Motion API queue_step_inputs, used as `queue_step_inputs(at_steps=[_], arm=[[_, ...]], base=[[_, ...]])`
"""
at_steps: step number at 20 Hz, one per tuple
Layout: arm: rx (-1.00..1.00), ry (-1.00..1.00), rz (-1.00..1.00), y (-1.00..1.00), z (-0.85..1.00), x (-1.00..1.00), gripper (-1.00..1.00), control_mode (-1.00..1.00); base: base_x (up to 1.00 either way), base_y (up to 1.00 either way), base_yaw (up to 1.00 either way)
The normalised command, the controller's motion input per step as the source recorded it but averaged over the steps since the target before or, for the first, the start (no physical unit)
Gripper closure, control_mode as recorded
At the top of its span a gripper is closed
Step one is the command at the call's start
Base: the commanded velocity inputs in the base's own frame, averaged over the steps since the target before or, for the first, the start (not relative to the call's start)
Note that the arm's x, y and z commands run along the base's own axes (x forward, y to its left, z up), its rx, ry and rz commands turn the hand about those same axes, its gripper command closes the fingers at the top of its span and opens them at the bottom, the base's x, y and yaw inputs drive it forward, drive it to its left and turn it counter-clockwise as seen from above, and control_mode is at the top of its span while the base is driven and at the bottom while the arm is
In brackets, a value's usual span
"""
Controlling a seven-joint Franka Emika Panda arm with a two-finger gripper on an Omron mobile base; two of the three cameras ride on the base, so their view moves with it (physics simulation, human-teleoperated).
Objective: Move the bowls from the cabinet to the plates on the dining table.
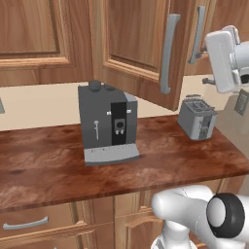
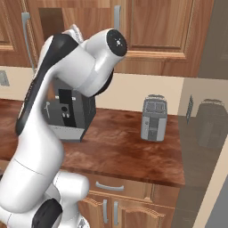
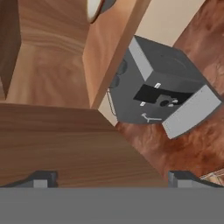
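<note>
I see the cabinet point(image 1: 131, 44) with its door swung open over the counter point(image 1: 160, 160), the long grey handle point(image 1: 168, 53) facing me in the left base view. My arm point(image 2: 49, 120) rises high toward the cabinet. In the hand view the fingertips point(image 3: 42, 178) sit far apart at the bottom corners, jaws wide open, nothing between them. Right ahead of them is a wooden panel of the cabinet point(image 3: 65, 144). At the top edge of the hand view I catch a sliver of a pale round bowl point(image 3: 93, 8) up in the cabinet; I cannot tell more about it. Below the cabinet, a grey coffee machine point(image 1: 107, 121) stands on the counter, and a toaster point(image 1: 197, 119) sits well apart to its right.
</note>
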Motion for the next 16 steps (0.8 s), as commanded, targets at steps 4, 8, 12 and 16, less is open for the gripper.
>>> queue_step_inputs(at_steps=[4,8,12,16], arm=[[0.03,0.02,0.1,0.18,0.0,0.16,-1.0,-1.0],[0.03,0.03,0.11,0.25,0.0,0.1,-1.0,-1.0],[0.04,0.01,0.12,0.13,0.0,0.11,-1.0,-1.0],[0.05,0.0,0.1,0.01,0.0,0.21,-1.0,-1.0]], base=[[0.0,0.0,0.0],[0.0,0.0,0.0],[0.0,0.0,0.0],[0.0,0.0,0.0]])
